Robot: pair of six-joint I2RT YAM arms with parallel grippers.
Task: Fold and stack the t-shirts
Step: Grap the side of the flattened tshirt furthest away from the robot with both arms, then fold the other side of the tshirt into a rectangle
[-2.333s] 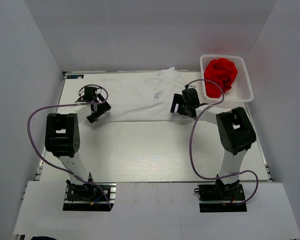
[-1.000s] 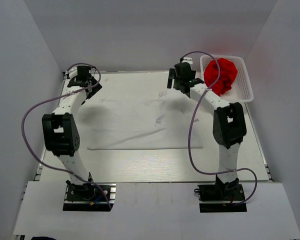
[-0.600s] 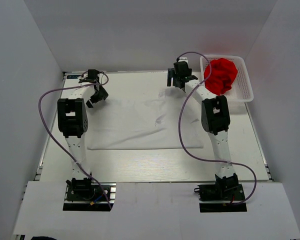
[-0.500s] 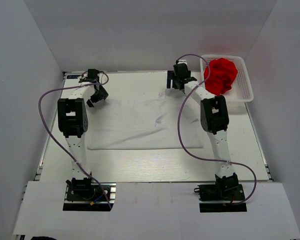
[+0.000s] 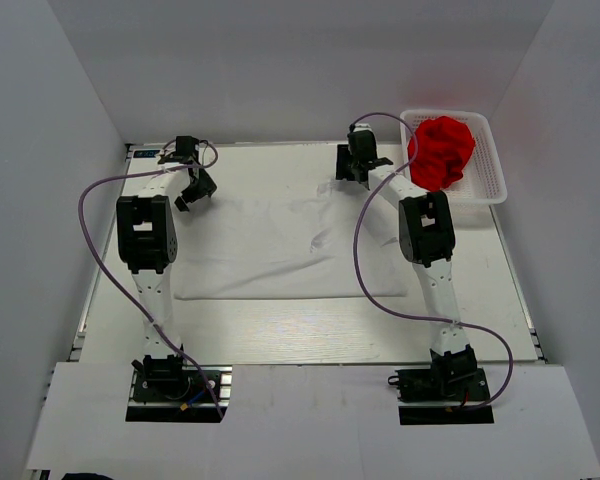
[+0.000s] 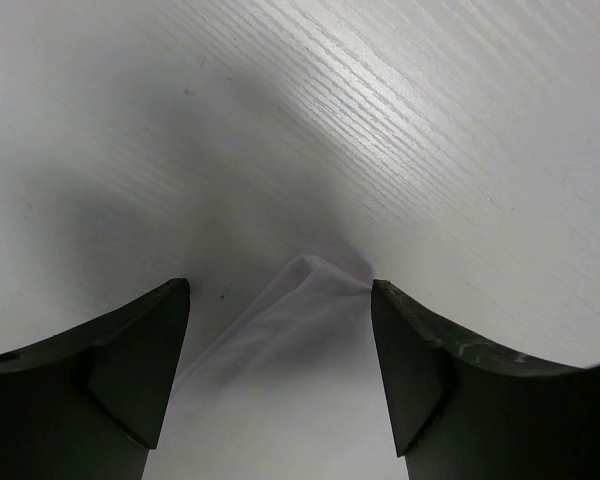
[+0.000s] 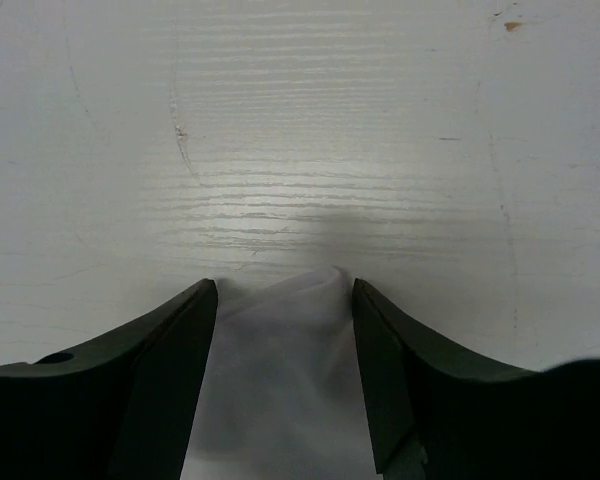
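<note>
The white t-shirt lies flat on the table as a wide rectangle. My left gripper is at its far left corner and my right gripper at its far right corner. In the left wrist view the gripper is open, with a corner of white cloth lying between the fingers. In the right wrist view the gripper is open too, with a bunched cloth corner between the fingers. The red t-shirt sits crumpled in the basket.
The white lattice basket stands at the far right corner of the table. White walls close in the left, far and right sides. Purple cables loop from both arms over the table's sides.
Both grippers went from mid-table to the far edge, and the white shirt now reaches nearer to me. In the last second the left gripper came down onto the shirt's far left corner.
</note>
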